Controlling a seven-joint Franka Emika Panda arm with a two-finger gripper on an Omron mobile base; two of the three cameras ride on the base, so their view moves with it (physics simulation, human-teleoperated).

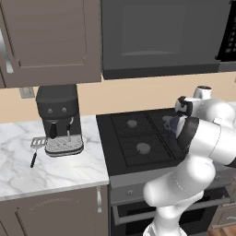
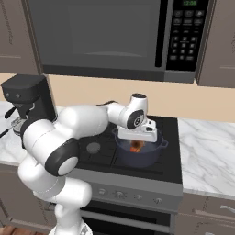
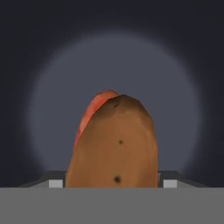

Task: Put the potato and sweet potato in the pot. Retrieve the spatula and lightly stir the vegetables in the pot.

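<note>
**Gripper holding potato inside the pot**

The gripper [image 2: 136, 143] hangs, pointing down, into the pot [image 2: 153, 153], which sits on the front right burner of the stove [image 2: 98, 153]. In the hand view the potato [image 3: 114, 146] stands between the two finger tips [image 3: 56, 183], its brown skin meeting both of them; the jaws are clamped on it at a fairly wide setting. Behind the potato in that view, the sweet potato [image 3: 94, 109] shows as an orange-red edge, and it lies on the dark grey floor of the pot. From the right base view an orange-red spot is visible inside the pot under the hand.

The spatula [image 1: 37, 148] lies on the marble counter [image 1: 50, 170], left of the stove, its slotted head just beside the base of the coffee machine [image 1: 59, 119] and its black handle pointing toward the counter's front edge. It is well apart from the pot
</note>
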